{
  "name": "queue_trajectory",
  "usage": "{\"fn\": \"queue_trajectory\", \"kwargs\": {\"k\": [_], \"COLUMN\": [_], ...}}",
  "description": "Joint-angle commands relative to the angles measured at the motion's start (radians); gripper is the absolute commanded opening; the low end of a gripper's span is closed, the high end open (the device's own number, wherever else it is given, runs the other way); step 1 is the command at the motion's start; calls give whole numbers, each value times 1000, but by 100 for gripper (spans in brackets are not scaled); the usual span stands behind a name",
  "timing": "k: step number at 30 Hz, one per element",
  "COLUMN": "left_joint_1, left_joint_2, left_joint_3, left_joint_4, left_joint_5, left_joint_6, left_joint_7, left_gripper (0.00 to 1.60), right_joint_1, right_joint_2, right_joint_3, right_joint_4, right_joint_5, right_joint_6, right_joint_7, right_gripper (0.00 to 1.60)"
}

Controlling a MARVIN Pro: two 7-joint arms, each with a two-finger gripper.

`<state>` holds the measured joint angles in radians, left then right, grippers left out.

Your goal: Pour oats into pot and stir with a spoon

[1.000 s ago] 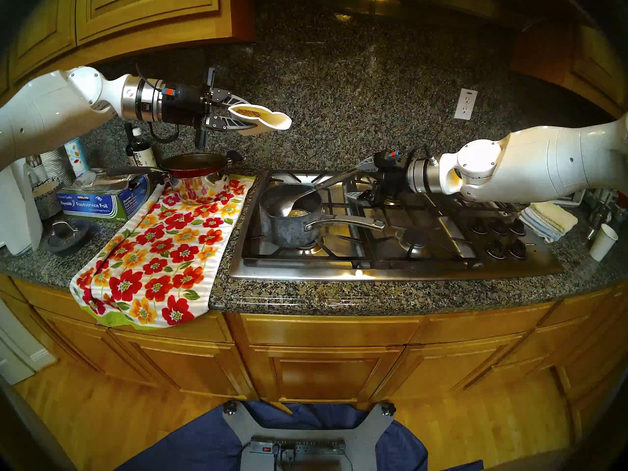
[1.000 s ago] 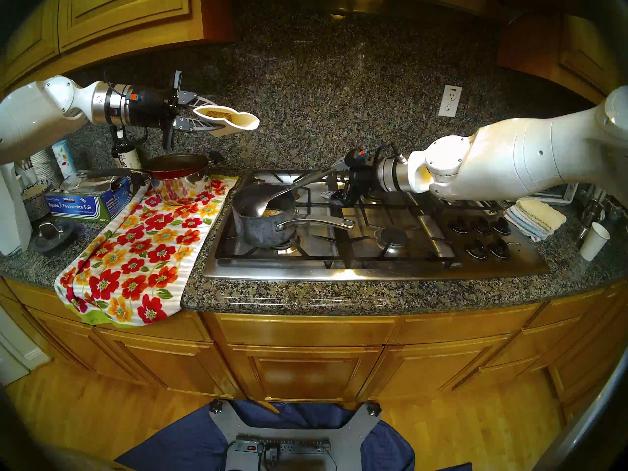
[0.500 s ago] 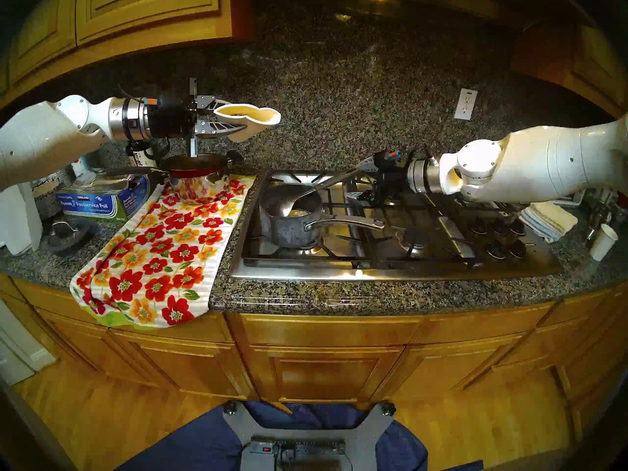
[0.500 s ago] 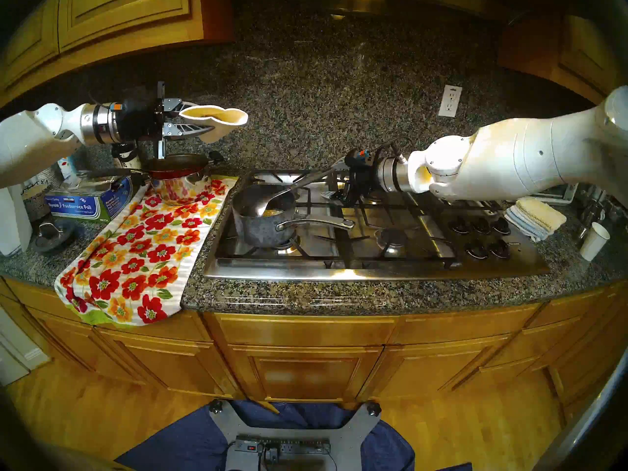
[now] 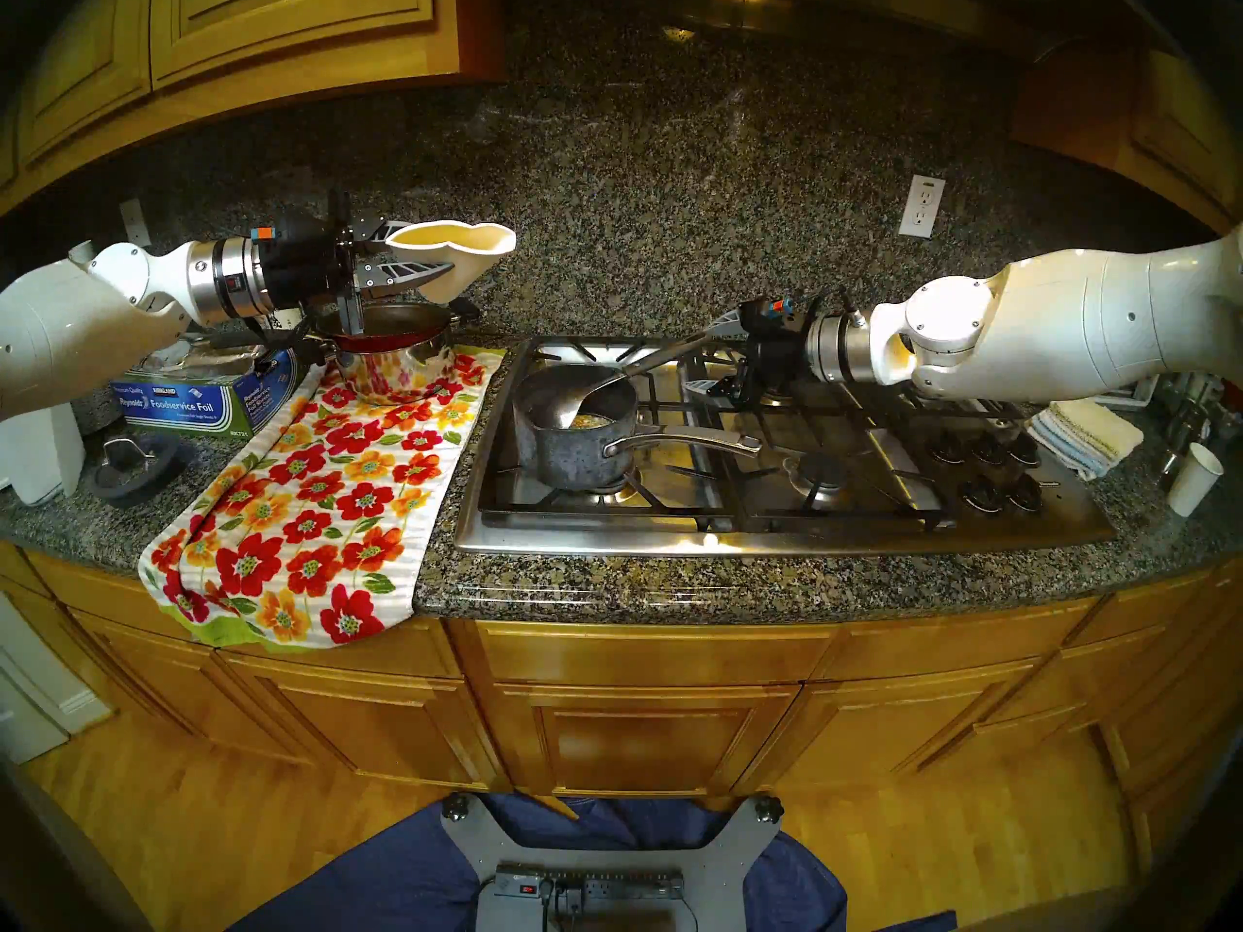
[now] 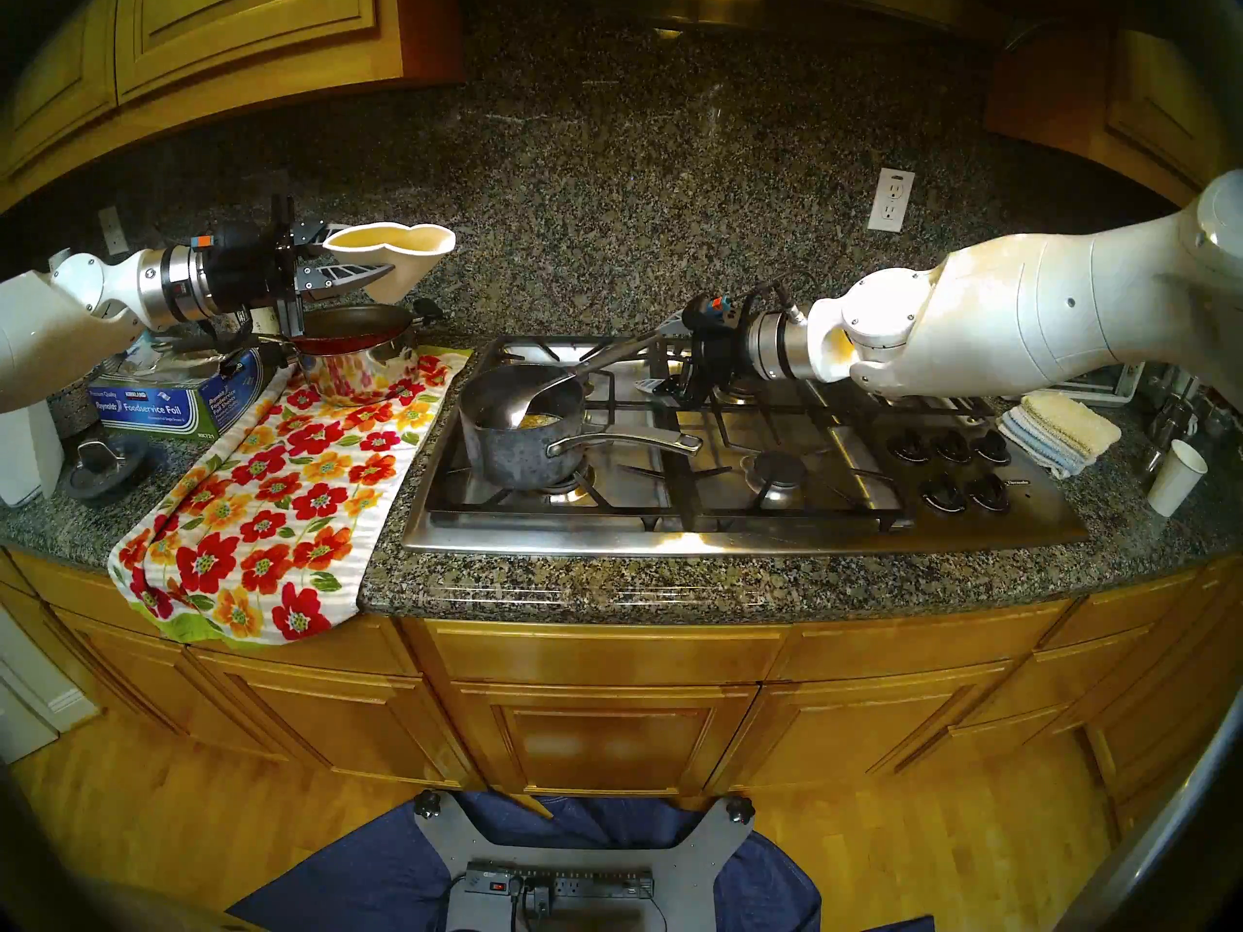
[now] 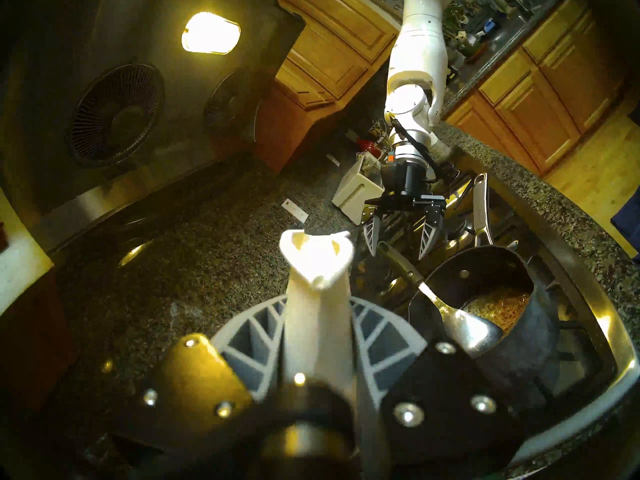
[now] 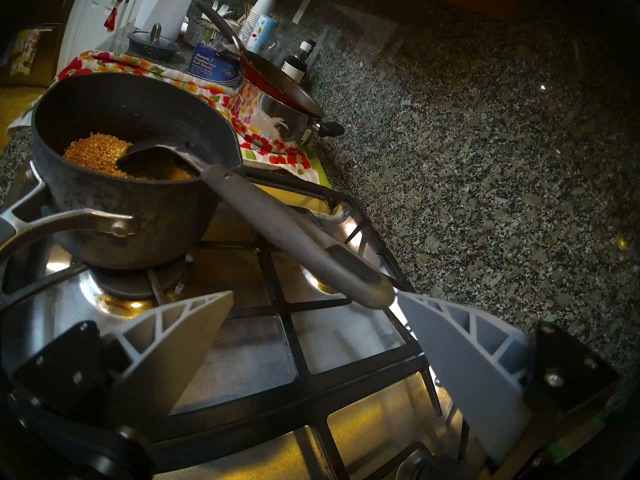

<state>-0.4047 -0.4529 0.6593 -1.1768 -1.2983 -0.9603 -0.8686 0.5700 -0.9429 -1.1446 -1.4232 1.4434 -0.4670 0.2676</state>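
On the steel gas stove (image 5: 773, 534) my right gripper (image 8: 311, 316) hangs open behind the long dark-handled metal spoon (image 8: 277, 226) — left leaning in the small dark grey mottled saucepan (image 5: 572, 453) of pale oats (image 8: 93, 150) for stirring — while my left gripper (image 5: 430, 255) squeezes the crumpled white paper cup (image 5: 464, 251).

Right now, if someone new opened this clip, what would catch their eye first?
Probably the floral towel draped over the counter edge left of the stove. Next, the dark pot on the front-left burner, with oats at its bottom and the spoon leaning on its rim. Then the arms: the left gripper holds a squeezed white paper cup above the counter, and the right gripper sits open at the spoon's handle end.
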Motion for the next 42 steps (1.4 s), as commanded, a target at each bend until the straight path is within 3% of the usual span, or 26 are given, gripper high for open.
{"fn": "queue_trajectory", "kwargs": {"k": [1,18,31,42], "left_joint_1": [12,113,189,250], "left_joint_2": [50,128,155,163], "left_joint_3": [-10,-22,-47,-71], "left_joint_4": [-6,0,29,58], "left_joint_5": [-49,-69,-92,-111], "left_joint_6": [0,0,0,0], "left_joint_7": [-25,-8,-4,-2], "left_gripper": [55,63,76,77], "right_joint_1": [40,40,40,40], "right_joint_2": [2,3,3,3], "right_joint_3": [20,20,20,20], "right_joint_4": [9,9,9,9], "right_joint_5": [-1,-1,-2,-2], "right_joint_6": [-10,-10,-10,-10], "right_joint_7": [-5,-5,-5,-5], "right_gripper": [160,160,160,160]}}
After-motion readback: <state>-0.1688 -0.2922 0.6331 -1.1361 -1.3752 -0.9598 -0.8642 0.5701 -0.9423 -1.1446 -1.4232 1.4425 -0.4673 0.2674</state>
